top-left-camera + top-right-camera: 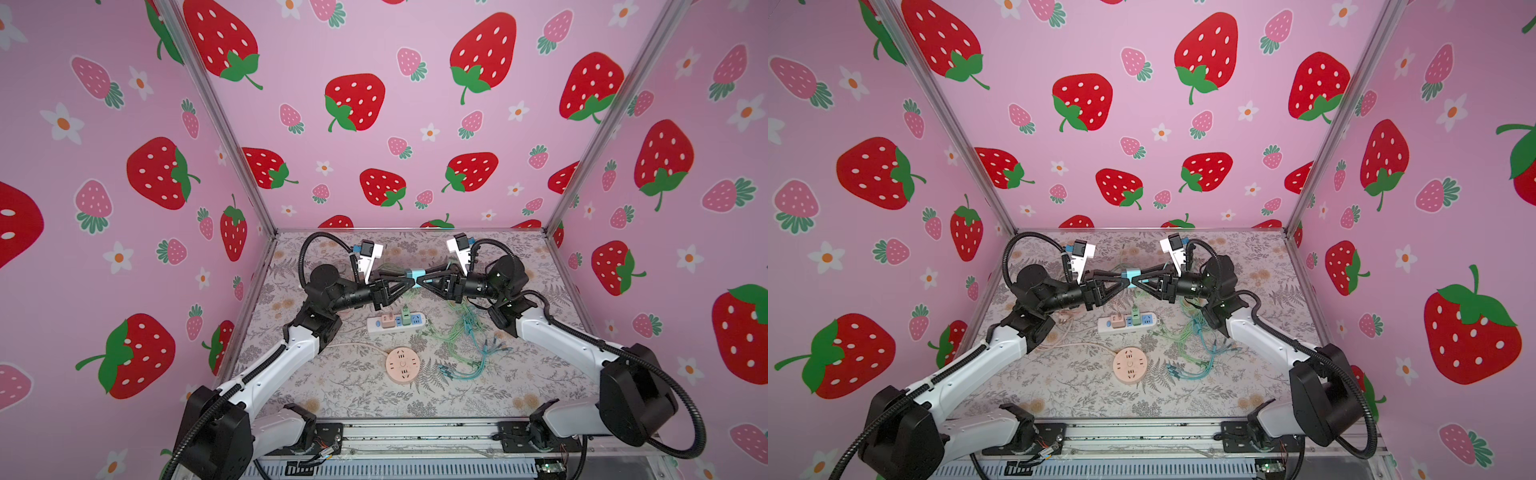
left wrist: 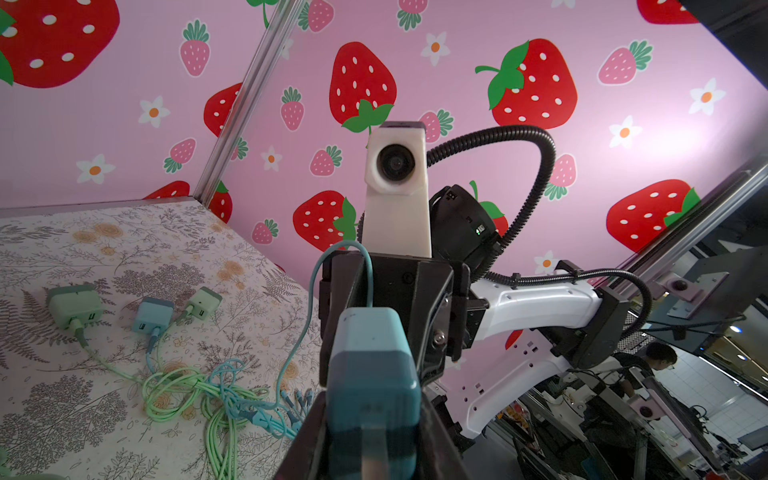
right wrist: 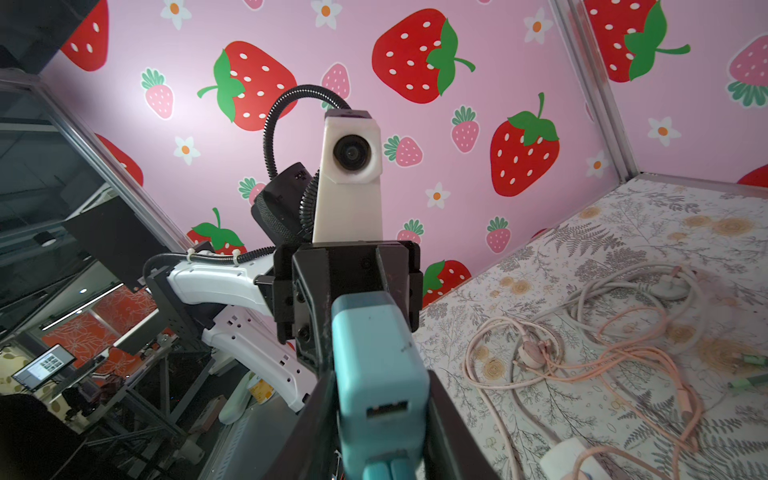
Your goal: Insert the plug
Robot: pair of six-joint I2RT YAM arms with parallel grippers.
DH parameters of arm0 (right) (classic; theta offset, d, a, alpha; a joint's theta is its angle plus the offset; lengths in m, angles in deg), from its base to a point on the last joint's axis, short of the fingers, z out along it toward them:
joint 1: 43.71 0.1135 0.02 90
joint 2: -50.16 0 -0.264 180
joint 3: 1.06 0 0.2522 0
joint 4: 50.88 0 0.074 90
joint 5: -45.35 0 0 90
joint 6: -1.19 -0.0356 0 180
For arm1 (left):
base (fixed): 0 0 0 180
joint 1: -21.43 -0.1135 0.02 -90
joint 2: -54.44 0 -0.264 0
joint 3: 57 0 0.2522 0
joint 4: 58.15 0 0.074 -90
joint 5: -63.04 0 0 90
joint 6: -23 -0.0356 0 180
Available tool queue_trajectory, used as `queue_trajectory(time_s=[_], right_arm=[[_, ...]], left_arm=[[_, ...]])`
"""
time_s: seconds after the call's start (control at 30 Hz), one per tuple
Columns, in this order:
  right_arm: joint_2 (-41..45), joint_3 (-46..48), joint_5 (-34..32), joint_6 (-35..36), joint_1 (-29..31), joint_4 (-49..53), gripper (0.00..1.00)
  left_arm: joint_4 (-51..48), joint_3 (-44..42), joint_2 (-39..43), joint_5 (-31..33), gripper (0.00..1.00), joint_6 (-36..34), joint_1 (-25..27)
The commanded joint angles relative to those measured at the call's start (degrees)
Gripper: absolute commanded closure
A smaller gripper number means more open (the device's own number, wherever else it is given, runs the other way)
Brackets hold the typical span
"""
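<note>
Blue plug point(image 1: 414, 273) is held in the air above the white power strip point(image 1: 374, 325), well clear of it. The left hand point(image 1: 409, 277) and right hand point(image 1: 421, 277) both grip it from opposite ends.

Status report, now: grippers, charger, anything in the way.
Mid-air handover: left gripper and right gripper both shut on the blue charger. Not yet in the power strip below. Beside it a cable tangle, not in the way.
</note>
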Motion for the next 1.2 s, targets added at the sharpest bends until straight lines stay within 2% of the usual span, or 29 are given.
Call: queue_trajectory(time_s=[0.0,0.07,0.13,0.27,0.37,0.53,0.73,0.83,1.0,1.17], right_arm=[[0.57,-1.98,0.93,-0.26,0.47,-1.96,0.72],[1.10,-2.44,0.27,1.71,0.34,1.54,0.77],[1.90,-3.51,-0.95,5.56,-0.04,8.14,0.79],[3.29,-7.62,-3.81,16.00,-2.08,25.76,0.82],[3.05,-11.92,-6.34,24.54,-3.47,39.04,0.83],[-1.14,-21.16,-15.24,36.60,-3.75,59.55,0.84],[-6.59,-29.55,-22.85,47.93,-3.75,74.57,0.84],[-10.79,-34.47,-29.95,50.75,-3.75,81.49,0.84],[-14.15,-37.27,-36.12,56.61,-2.67,86.19,0.87],[-14.31,-33.99,-39.36,67.53,-0.49,87.44,0.87]], left_arm=[[-0.39,-0.08,1.11,1.30,0.82,-1.06,0.23],[-3.57,0.54,1.68,1.30,0.72,-2.56,0.24],[-7.43,1.12,2.70,1.77,0.66,-4.54,0.19],[-16.15,1.23,6.16,4.06,0.53,-9.11,-0.59],[-22.78,0.72,8.98,6.44,0.47,-11.85,-1.98],[-30.89,-2.10,13.78,10.85,0.46,-13.78,-5.72],[-41.71,-4.40,15.17,23.25,0.45,-14.34,-7.66],[-45.21,-4.77,13.73,27.61,0.45,-14.02,-7.72],[-47.29,-5.35,10.70,32.37,0.45,-13.34,-7.69],[-50.20,-4.02,5.82,36.53,0.47,-12.95,-7.85]])
